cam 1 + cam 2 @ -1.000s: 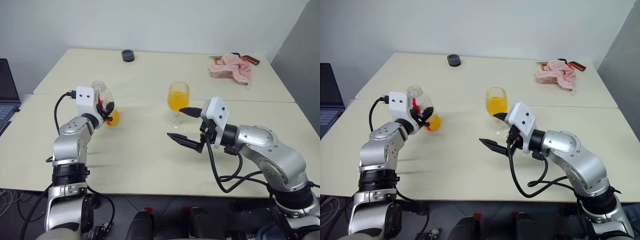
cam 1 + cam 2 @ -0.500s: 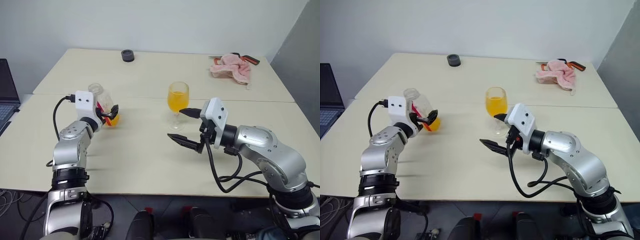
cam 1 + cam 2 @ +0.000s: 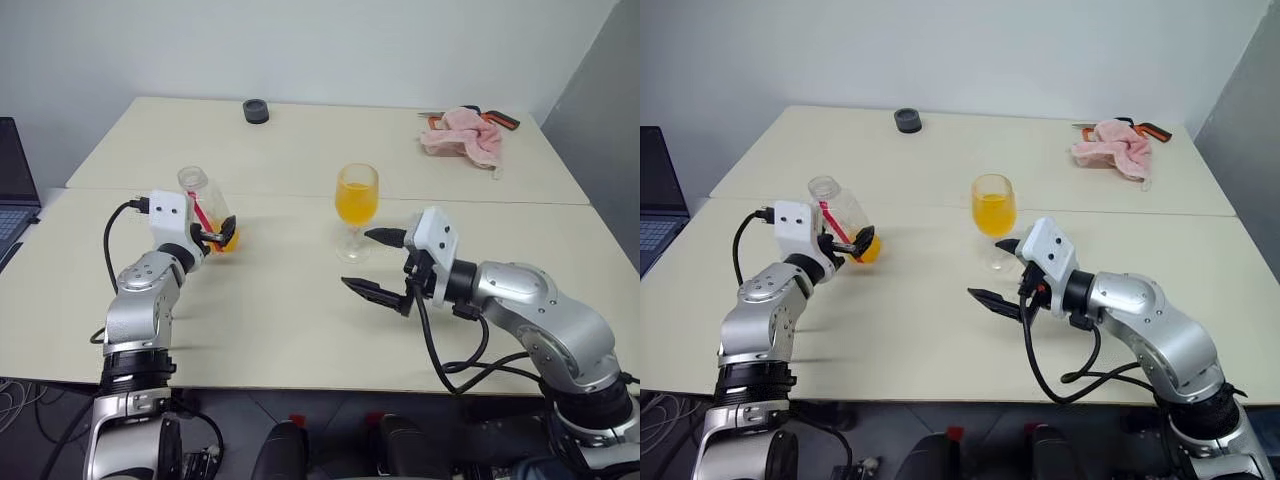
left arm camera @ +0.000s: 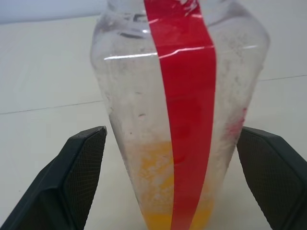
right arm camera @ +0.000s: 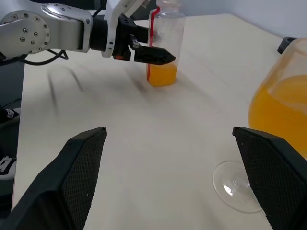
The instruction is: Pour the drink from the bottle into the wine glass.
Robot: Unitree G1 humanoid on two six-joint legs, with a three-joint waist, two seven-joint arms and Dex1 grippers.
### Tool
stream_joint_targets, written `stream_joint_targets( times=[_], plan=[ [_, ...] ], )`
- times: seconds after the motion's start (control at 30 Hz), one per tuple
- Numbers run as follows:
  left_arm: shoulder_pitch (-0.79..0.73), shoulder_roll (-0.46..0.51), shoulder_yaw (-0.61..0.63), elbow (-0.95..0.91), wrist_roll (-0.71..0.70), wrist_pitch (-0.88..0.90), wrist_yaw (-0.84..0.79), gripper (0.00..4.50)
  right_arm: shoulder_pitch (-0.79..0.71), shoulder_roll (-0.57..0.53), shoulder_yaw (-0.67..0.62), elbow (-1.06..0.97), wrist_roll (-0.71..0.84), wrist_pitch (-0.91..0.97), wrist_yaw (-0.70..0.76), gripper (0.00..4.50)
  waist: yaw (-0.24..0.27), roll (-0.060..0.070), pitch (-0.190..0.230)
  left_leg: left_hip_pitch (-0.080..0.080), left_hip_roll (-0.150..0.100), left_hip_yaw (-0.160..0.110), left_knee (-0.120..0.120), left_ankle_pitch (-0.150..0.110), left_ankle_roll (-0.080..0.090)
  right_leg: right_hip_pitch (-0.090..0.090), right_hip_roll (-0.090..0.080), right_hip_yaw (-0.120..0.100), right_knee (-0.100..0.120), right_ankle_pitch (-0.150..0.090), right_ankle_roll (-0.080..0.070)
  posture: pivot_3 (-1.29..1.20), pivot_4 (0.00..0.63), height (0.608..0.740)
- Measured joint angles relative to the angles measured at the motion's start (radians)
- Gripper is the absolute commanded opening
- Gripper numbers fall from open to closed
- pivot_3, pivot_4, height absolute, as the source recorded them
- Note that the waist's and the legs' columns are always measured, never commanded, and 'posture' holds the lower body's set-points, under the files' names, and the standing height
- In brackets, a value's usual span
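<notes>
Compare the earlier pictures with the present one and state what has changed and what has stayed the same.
The left gripper has opened and let go of the bottle, which now stands on the table between its spread fingers. The right gripper has stayed open near the wine glass, which still holds the drink and has not moved.

One bottle [image 3: 206, 205], one wine glass [image 3: 357, 206], one pink cloth [image 3: 462, 136], one dark round object [image 3: 256, 110], one laptop [image 3: 14, 190]

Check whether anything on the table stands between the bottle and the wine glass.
Nothing visible does. The bottle stands upright between the open left gripper's fingers, and only bare table lies between it and the wine glass. The open right gripper sits near the glass's other side.
</notes>
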Motion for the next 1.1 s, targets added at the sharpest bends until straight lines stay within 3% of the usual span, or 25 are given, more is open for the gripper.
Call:
stream_joint_targets(
  times=[0.33, 0.53, 0.77, 1.1],
  plan=[
    [0.139, -0.002, 0.006, -0.085, -0.004, -0.119, -0.018, 4.46, 0.272, 0.016, -0.047, 0.023, -0.100, -0.213, -0.022, 4.50, 0.001, 0.000, 0.000, 0.000, 0.000, 0.000, -0.001, 0.000, 0.000, 0.000, 0.000, 0.000, -0.002, 0.000, 0.000, 0.00, 0.150, 0.740],
    [0.228, -0.038, 0.033, -0.213, -0.012, -0.137, 0.028, 4.46, 0.365, 0.135, -0.096, 0.130, -0.146, -0.369, -0.079, 4.50, 0.000, 0.000, 0.000, 0.001, 0.001, 0.000, -0.001, 0.000, 0.000, 0.001, 0.000, 0.001, -0.002, 0.000, 0.000, 0.00, 0.150, 0.740],
    [0.363, -0.101, 0.045, -0.342, -0.031, -0.141, 0.068, 4.46, 0.404, 0.265, -0.152, 0.276, -0.202, -0.531, -0.174, 4.50, 0.000, 0.000, 0.000, 0.002, 0.001, 0.001, -0.002, 0.000, 0.000, 0.001, 0.000, 0.001, -0.001, 0.000, 0.000, 0.00, 0.150, 0.740],
    [0.448, -0.129, 0.075, -0.428, -0.054, -0.133, 0.118, 4.46, 0.362, 0.311, -0.201, 0.423, -0.229, -0.617, -0.238, 4.50, 0.000, 0.000, 0.000, 0.002, 0.001, 0.005, -0.002, 0.000, 0.000, 0.001, 0.001, 0.001, -0.001, 0.000, 0.000, 0.00, 0.150, 0.740]
  ],
)
